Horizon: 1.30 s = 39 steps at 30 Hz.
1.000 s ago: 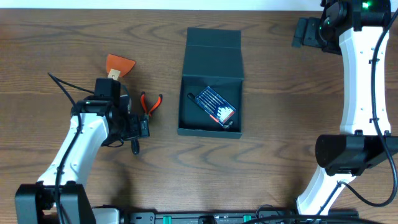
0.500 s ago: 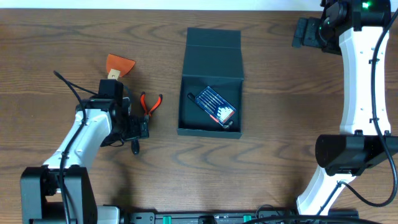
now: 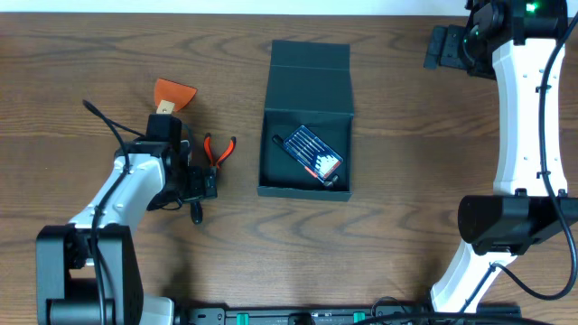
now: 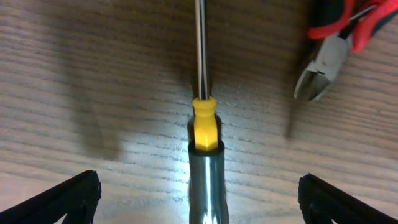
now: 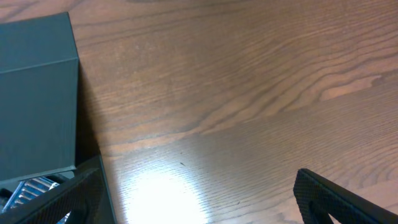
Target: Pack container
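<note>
Your left fingers (image 4: pixel 59 199) stood wide astride the screwdriver (image 4: pixel 204 121), so a skewed close could have rolled it into the pliers (image 4: pixel 324 65).

The left arm (image 3: pixel 126 194) is being swung round. Its white forearm is now seen lying flatter across the table than a second ago, its near end has been drawn in to the right, and the black shoulder block (image 3: pixel 86 280) has been carried along with it. The wrist end of the left gripper (image 4: pixel 202 198) has been nudged a touch to the right, toward the red-handled pliers (image 3: pixel 218 149), and the loose black cable (image 3: pixel 108 126) looping above it has been dragged the same way.
</note>
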Tool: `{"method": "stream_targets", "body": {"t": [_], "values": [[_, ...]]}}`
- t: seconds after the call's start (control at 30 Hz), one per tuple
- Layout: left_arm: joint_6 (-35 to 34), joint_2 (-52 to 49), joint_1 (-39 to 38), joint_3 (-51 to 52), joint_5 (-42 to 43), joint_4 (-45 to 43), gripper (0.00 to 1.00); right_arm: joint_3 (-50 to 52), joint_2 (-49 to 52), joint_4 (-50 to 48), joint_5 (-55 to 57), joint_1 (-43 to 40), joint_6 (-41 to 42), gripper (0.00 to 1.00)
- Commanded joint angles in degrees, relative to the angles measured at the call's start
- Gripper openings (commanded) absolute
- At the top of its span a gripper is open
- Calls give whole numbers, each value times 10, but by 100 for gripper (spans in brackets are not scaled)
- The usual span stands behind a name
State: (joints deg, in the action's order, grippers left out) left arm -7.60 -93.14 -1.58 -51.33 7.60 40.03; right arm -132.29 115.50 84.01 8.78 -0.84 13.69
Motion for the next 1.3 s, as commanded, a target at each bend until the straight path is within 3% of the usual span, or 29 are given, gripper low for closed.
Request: {"method": "stream_targets", "body": {"t": [0.0, 0.83, 1.27], "values": [[-7, -14, 2, 5, -9, -6, 100, -11, 0, 0, 0, -3, 11, 99], [-1, -17, 2, 7, -10, -4, 93, -11, 0, 0, 0, -3, 11, 99], [-7, -17, 2, 62, -10, -35, 93, -11, 0, 0, 0, -2, 11, 99]]}}
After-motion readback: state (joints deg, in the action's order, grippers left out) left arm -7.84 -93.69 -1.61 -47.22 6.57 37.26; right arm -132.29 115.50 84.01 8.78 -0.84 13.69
